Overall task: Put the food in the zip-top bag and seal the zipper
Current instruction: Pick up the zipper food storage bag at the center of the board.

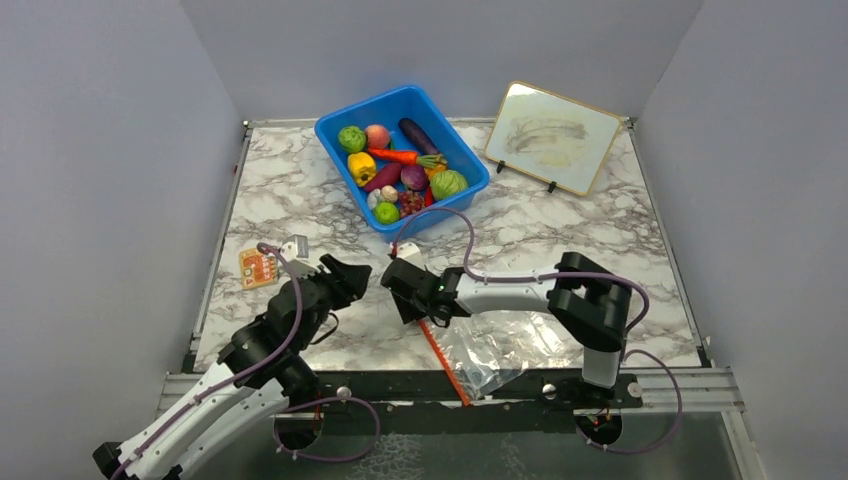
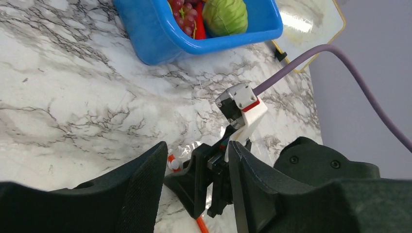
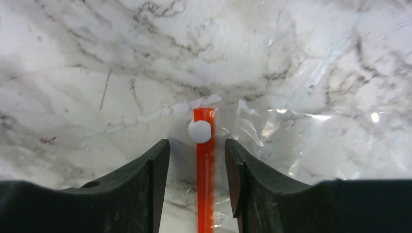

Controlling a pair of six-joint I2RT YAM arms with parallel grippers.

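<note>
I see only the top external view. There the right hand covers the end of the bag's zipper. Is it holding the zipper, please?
Observer: No. In the right wrist view the right hand is open; the zipper runs between its fingers, touching neither.
Operator: Is there a slider on it?
Observer: Yes, a white slider sits at the strip's end, just beyond them.
Operator: Does the left hand hold anything?
Observer: No, the left wrist view shows it open and empty.

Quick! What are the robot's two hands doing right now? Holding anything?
Left hand: open, holding nothing.
Right hand: open, one finger on each side of the zipper, not gripping it.
</note>
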